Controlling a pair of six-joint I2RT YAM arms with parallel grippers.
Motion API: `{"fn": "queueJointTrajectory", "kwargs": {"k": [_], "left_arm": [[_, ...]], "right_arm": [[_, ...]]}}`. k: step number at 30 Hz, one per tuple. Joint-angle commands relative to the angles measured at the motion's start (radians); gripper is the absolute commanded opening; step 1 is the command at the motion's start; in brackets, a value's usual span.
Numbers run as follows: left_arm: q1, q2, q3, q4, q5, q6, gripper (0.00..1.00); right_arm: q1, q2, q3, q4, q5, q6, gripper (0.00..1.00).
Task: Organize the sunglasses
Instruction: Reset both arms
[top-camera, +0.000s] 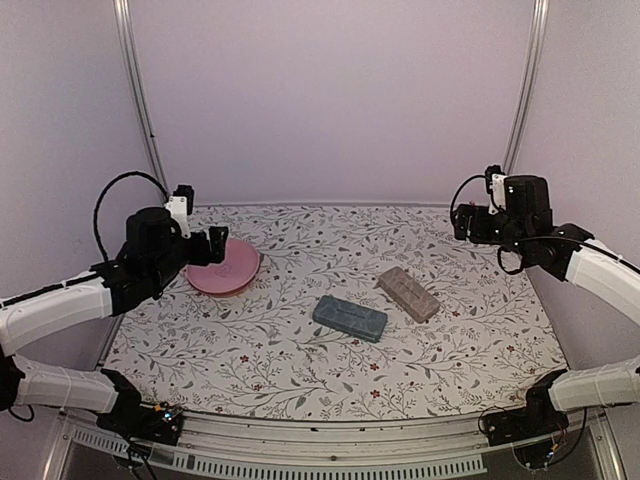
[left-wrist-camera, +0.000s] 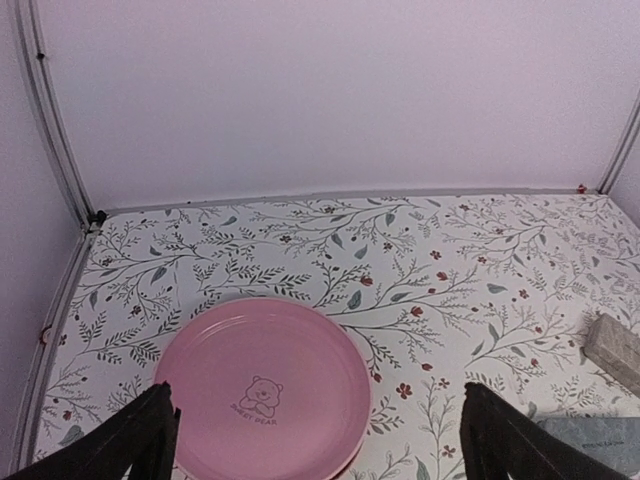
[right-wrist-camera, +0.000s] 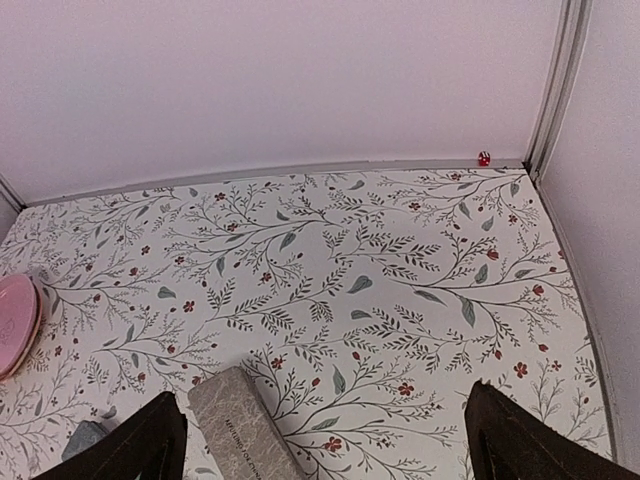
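Tabletop, floral-print cover (top-camera: 300, 385). No sunglasses in sight in any of the three views: neither pair lies on the open surface, on the plate, or in a gripper.

Blue-grey case (top-camera: 349, 318): lid shut, lying flat about mid-table, slightly toward the near edge. Grey-brown case (top-camera: 407, 293): lid shut, just beside the first on its far-right side, angled toward the right edge. The two are close but apart. Pink plate (top-camera: 228, 270) sits near the left edge, about halfway toward the far-left corner, nothing on it.

Left gripper (top-camera: 214, 245) hangs above the plate's left side, off the surface. Its fingers (left-wrist-camera: 140, 440) are spread wide, with nothing between them. Right gripper (top-camera: 466, 222) is raised near the far-right corner, well apart from both cases. Its fingers (right-wrist-camera: 150, 435) are likewise spread wide and empty.

Progress, as a judgement: with both cases closed and no glasses loose anywhere, the pairs are most likely inside the cases, though the lids hide the contents, so this cannot be confirmed. If so, the packing is done, and little is left beyond perhaps squaring the two cases side by side. Neither arm is placed for a grasp, which fits a task at or near its end
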Motion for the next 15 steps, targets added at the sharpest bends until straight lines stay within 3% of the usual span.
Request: {"fn": "queueJointTrajectory", "kwargs": {"k": [1,9,15], "left_arm": [[0.013,-0.089,-0.076,0.101,0.078,0.039,0.99],[0.013,-0.291,-0.244,0.215,0.135,0.06,0.99],[0.012,-0.33,-0.268,0.215,0.117,0.064,0.99]], "right_arm": [[-0.001,-0.117,-0.072,0.008,-0.044,-0.009,0.99],[-0.001,-0.281,-0.192,0.025,-0.045,-0.049,0.99],[0.001,-0.361,-0.258,0.072,-0.051,-0.073,0.99]]}}
